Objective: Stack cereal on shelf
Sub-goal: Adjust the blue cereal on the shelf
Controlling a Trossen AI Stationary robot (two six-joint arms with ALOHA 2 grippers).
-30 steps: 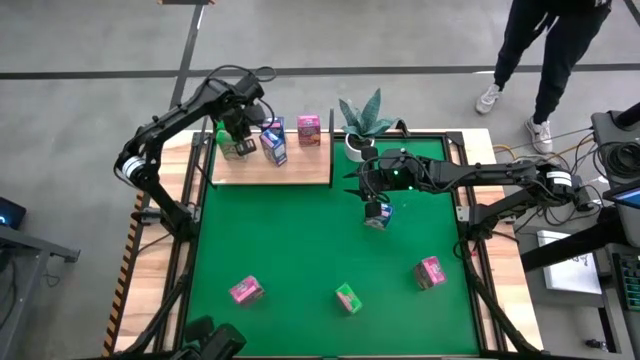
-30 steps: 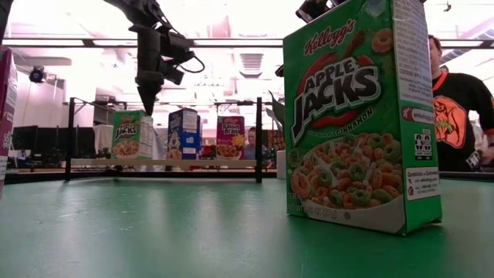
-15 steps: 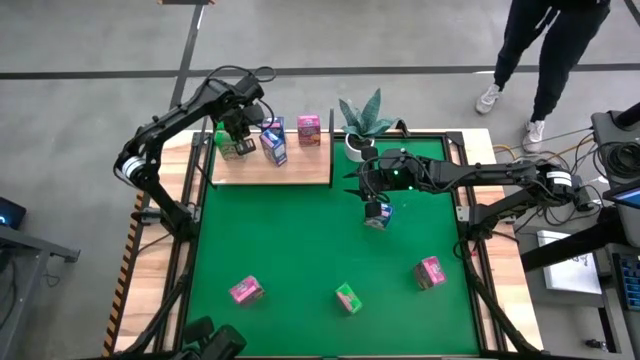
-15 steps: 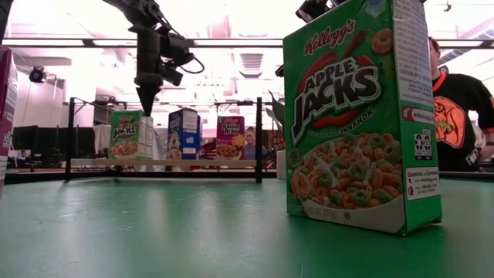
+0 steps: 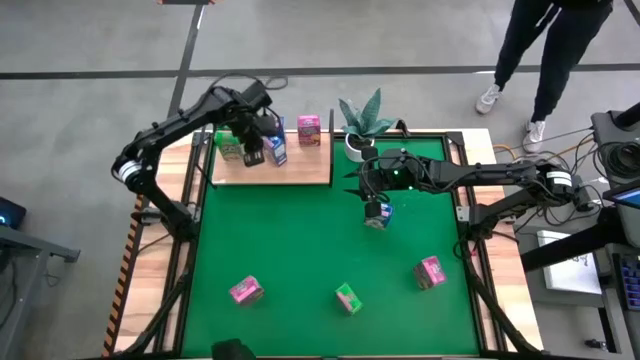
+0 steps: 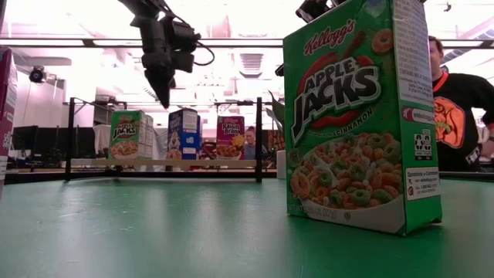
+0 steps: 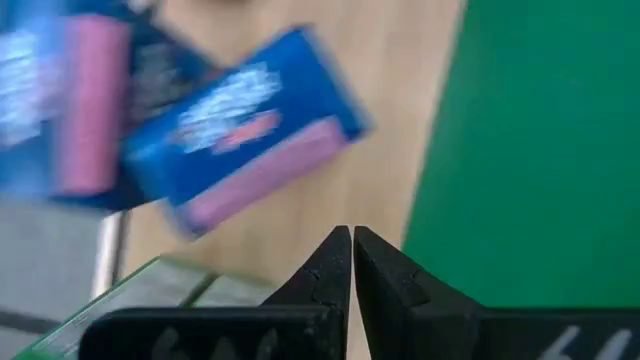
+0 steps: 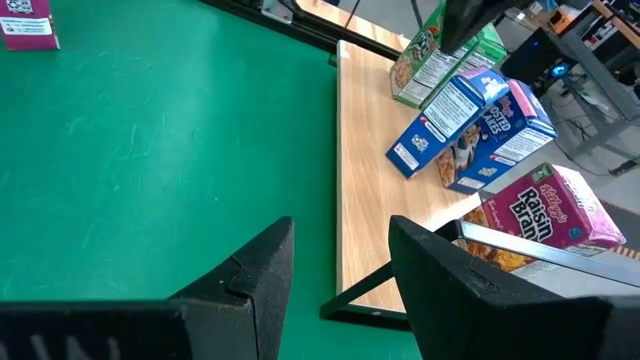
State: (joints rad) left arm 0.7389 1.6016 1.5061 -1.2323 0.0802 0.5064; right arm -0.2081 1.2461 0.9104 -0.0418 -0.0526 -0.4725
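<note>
Your left pincer (image 5: 254, 153) is clenched shut with nothing in it. It hangs in the air over the shelf (image 5: 300, 172), just above the boxes there. The shelf sits at the back left corner of the counter (image 5: 300, 240).

Four cereal boxes are on the shelf. The green Apple Jacks box (image 6: 127, 135) stands near its left edge. Two blue boxes (image 8: 440, 125) are in the middle, touching each other, and one leans on the other. The pink Raisin Bran box (image 6: 230, 137) stands near the right edge, at the back.

Your right pincer (image 8: 335, 270) is released, with a clear gap between its fingers. It hangs over the back of the counter, near the plant pot (image 5: 360, 130) at the back edge.

Three boxes stand on the green counter near the front edge. One pink box (image 5: 245, 290) is to the left. Another green Apple Jacks box (image 5: 347, 297) is in the middle. A second pink box (image 5: 430, 271) is to the right.

A person (image 5: 545, 50) stands on the floor past the back right corner.
</note>
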